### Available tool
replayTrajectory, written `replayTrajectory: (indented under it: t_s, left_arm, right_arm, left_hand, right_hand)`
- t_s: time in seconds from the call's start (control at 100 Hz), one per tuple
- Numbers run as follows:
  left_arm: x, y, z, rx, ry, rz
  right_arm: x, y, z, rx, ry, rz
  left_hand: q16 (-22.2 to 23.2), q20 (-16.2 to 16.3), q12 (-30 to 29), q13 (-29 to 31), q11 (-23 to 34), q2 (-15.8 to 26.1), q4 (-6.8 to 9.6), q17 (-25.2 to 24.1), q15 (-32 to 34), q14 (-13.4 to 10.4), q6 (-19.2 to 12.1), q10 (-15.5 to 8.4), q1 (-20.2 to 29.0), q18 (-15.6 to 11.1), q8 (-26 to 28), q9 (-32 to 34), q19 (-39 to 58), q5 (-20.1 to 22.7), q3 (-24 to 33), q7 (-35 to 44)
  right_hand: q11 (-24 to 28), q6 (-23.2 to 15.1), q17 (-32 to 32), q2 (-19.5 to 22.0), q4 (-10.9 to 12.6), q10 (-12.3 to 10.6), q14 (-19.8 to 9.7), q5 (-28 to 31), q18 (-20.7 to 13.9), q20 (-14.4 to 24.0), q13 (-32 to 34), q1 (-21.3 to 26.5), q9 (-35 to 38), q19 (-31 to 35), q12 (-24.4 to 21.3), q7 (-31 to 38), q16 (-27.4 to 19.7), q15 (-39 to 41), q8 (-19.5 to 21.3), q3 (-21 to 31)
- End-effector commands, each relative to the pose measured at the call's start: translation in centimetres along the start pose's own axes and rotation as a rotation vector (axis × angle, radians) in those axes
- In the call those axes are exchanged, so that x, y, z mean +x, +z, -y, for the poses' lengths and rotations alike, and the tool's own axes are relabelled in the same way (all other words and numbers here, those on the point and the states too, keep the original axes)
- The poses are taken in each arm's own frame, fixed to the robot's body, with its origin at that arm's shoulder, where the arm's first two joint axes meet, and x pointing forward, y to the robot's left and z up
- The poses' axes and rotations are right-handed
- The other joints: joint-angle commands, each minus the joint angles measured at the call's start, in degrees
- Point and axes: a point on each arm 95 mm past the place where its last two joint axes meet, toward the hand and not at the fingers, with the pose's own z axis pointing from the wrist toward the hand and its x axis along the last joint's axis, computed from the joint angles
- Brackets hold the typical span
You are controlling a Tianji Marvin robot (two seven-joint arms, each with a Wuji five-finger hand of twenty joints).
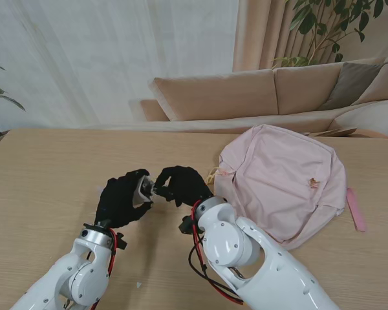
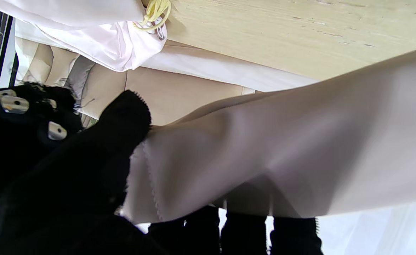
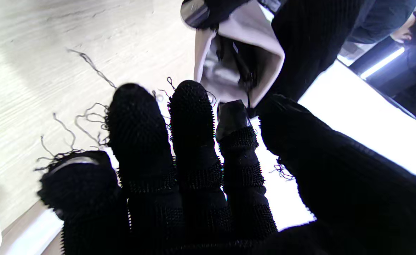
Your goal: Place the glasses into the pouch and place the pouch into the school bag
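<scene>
The pouch (image 1: 145, 188), a pale grey fabric sleeve, sat just left of centre in the stand's view, pinched between the two black-gloved robot hands above the surface (image 1: 45, 168). The left robot hand (image 1: 121, 197) was grasping the pouch: in its wrist view the fabric (image 2: 264, 148) stretched wide across the frame, with the thumb pressed on one edge and fingertips (image 2: 296, 233) showing past the other. The right robot hand (image 1: 183, 184) met it from the right. In the right wrist view the pouch's mouth (image 3: 236, 67) gaped open in the upper middle of the frame, with dark shapes inside that looked like the glasses (image 3: 243, 71), though too shadowed to be sure. The right fingers (image 3: 190, 117) were curled up close to the opening, one of them touching a dark piece at the mouth; whether this robot hand was grasping anything could not be told.

The pink school bag (image 1: 284, 184) lay flat on the surface in the right half of the stand's view, just beside the right robot hand, a pink strap (image 1: 356, 210) trailing at its far right. A beige sofa (image 1: 246, 93) stood beyond the surface.
</scene>
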Motion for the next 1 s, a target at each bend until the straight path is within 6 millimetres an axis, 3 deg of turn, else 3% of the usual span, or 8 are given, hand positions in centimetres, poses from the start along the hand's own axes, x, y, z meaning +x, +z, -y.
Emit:
replayTrajectory:
  t_s: [0.0,0.23,0.51,0.59,0.82,0.99]
  left_arm:
    - [0.3,-0.4,-0.2,-0.018,-0.019,0.001]
    - [0.2,-0.9,0.0,-0.027,-0.039,0.001]
    - [0.2,-1.3,0.3,-0.038,-0.051,-0.003]
    - [0.3,-1.5,0.3,-0.046,-0.056,-0.002]
    - [0.5,-1.7,0.3,-0.055,-0.054,-0.009]
    - [0.6,-1.6,0.4,-0.055,-0.054,-0.015]
  right_arm:
    - [-0.2,-0.7,-0.5,0.002,-0.013,0.004]
    - [-1.5,-3.1,-3.8,-0.06,-0.14,0.043]
    - [-3.8,-6.8,-7.5,-0.105,-0.364,0.116]
    - [-4.7,-7.9,-8.3,-0.112,-0.411,0.145]
    - [-7.7,-10.1,-10.0,-0.108,-0.529,0.232]
    - [-9.5,-11.4,-10.5,-0.077,-0.596,0.296]
  left_hand:
    - [1.5,1.8,-0.4,-0.9,-0.8,4.2,3.25,0.0,0.8,-0.9,-2.6,0.1,3.6,-0.2,-0.4,-2.0,2.9,1.0,6.2,3.2]
    - [1.5,1.8,-0.5,-1.0,-0.9,4.4,3.24,-0.2,0.8,-0.9,-2.6,0.2,3.4,-0.1,-0.4,-2.1,2.8,1.0,5.9,3.2]
    - [1.5,1.9,-0.5,-1.1,-1.1,4.5,3.26,-0.2,0.7,-0.9,-2.6,0.2,3.4,-0.1,-0.4,-2.3,2.8,1.0,5.7,3.2]
    - [1.5,1.9,-0.5,-1.1,-1.1,4.5,3.28,-0.3,0.6,-0.8,-2.6,0.2,3.5,-0.1,-0.4,-2.2,2.7,1.0,5.7,3.2]
    - [1.5,1.9,-0.5,-1.0,-1.1,4.5,3.3,-0.3,0.7,-0.9,-2.6,0.3,3.5,-0.1,-0.4,-2.2,2.7,1.0,5.7,3.2]
    - [1.5,2.0,-0.5,-1.0,-1.2,4.5,3.31,-0.3,0.7,-0.9,-2.6,0.3,3.6,-0.2,-0.4,-2.2,2.7,1.0,5.7,3.2]
  right_hand:
    - [-1.3,-0.9,-2.9,1.6,1.7,-0.4,0.9,-2.0,0.9,1.4,1.0,-2.7,-3.4,0.6,-1.0,-2.9,-2.4,-4.5,2.2,-1.3]
    - [-3.9,-3.3,-17.5,2.9,2.6,-1.6,1.1,-4.7,-0.6,5.0,-10.6,-3.3,-13.0,-5.3,-2.4,-7.6,-2.0,-13.9,7.1,-3.4]
    - [-6.8,-6.6,-31.6,4.0,4.3,-4.2,-1.4,-8.2,-4.0,7.4,-24.5,-3.5,-22.6,-14.6,-3.0,-11.5,-3.5,-22.2,11.7,-4.2]
    - [-7.7,-7.2,-34.6,4.6,5.6,-4.5,-1.9,-8.8,-4.6,8.7,-27.5,-3.7,-25.3,-18.2,-3.2,-14.4,-4.1,-24.8,15.6,-4.4]
    - [-11.7,-8.8,-41.9,5.3,6.6,-5.5,-3.6,-14.2,-6.3,5.7,-35.1,-4.0,-32.8,-27.4,-5.6,-17.0,-7.6,-32.4,17.9,-4.8]
    - [-15.4,-9.0,-47.8,5.1,6.6,-6.7,-5.6,-21.7,-8.6,2.4,-43.0,-4.7,-41.6,-35.4,-7.2,-19.3,-10.7,-38.4,17.5,-5.7]
